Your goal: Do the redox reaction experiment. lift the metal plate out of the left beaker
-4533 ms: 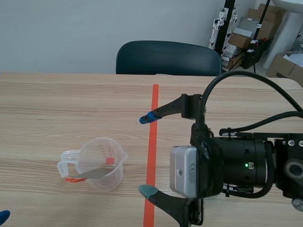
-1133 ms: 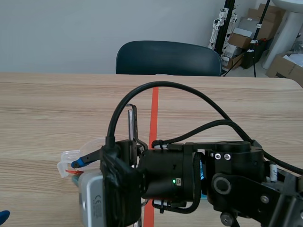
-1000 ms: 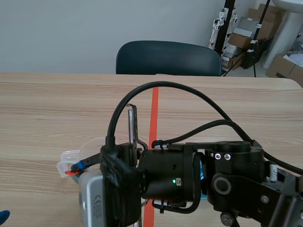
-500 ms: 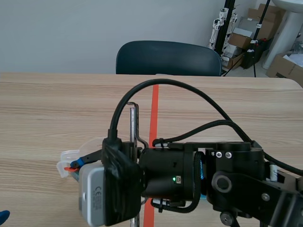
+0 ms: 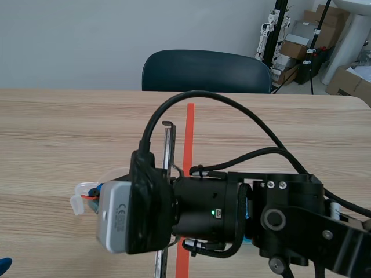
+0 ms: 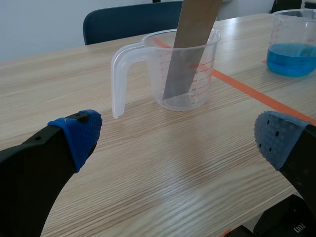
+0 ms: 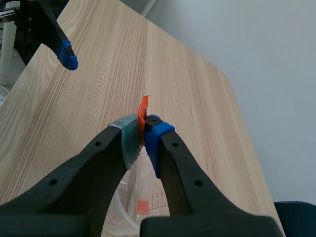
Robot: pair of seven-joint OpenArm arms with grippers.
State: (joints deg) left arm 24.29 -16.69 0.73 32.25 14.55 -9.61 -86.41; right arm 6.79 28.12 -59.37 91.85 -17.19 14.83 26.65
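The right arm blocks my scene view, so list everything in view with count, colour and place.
Clear plastic handled beaker: one, transparent with red markings, on the table ahead of the left claw.
Grey metal plate: one, orange tape at its top end, standing tilted in that beaker.
Clear beaker of blue liquid: one, across the orange-red line from the first.
Chair: one, dark blue, at the table's far side.
Wooden table: one, light wood.
Cardboard boxes: several, brown, in the background.
Left claw: black, blue pads, open.
Right claw: black, shut on the plate's taped end.
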